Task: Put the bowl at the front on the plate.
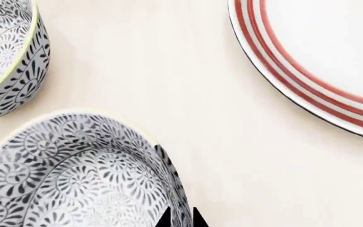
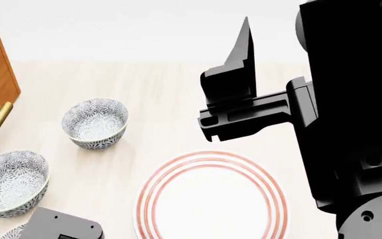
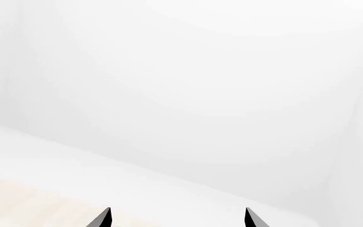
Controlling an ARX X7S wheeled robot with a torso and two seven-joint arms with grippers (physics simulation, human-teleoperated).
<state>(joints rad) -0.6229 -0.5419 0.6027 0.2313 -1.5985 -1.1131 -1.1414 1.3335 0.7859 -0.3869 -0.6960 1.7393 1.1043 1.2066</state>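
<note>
Beside the plate point(image 1: 320, 56), left fingers point(image 1: 181, 218) pinch the bowl point(image 1: 74, 175) rim; right fingers point(image 3: 176, 218) spread, empty

Plate point(image 2: 211, 199) front centre on table point(image 2: 164, 99), three bowls in a row left, nearest bowl point(image 2: 12, 232) at front edge.

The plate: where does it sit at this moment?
In the head view, the plate lies on the table near the bottom centre, empty, right of the two fully visible bowls, below the raised right gripper.
</note>
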